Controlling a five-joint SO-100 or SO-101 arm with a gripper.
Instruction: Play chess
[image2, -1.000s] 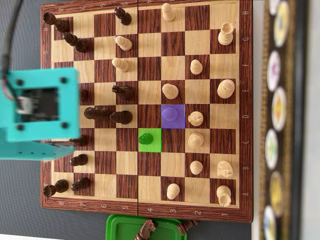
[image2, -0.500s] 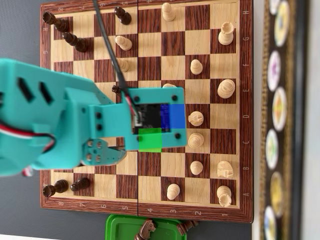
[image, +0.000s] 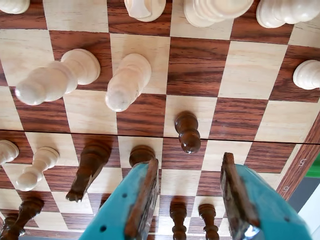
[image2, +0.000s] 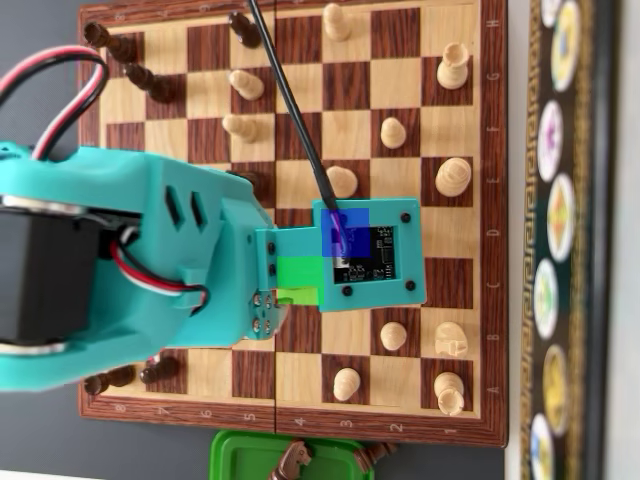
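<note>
dark pawn (image: 188, 131) sits mid-frame just ahead of my gripper (image: 190, 172), jaws apart, so i'd centre before closing.

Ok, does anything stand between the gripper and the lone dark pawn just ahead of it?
Nothing visible. In the wrist view the dark pawn stands just beyond the open gripper, with only bare board between. Another dark piece sits beside one finger.

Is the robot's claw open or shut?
Open. In the wrist view the gripper shows a wide gap between its fingers, holding nothing.
</note>
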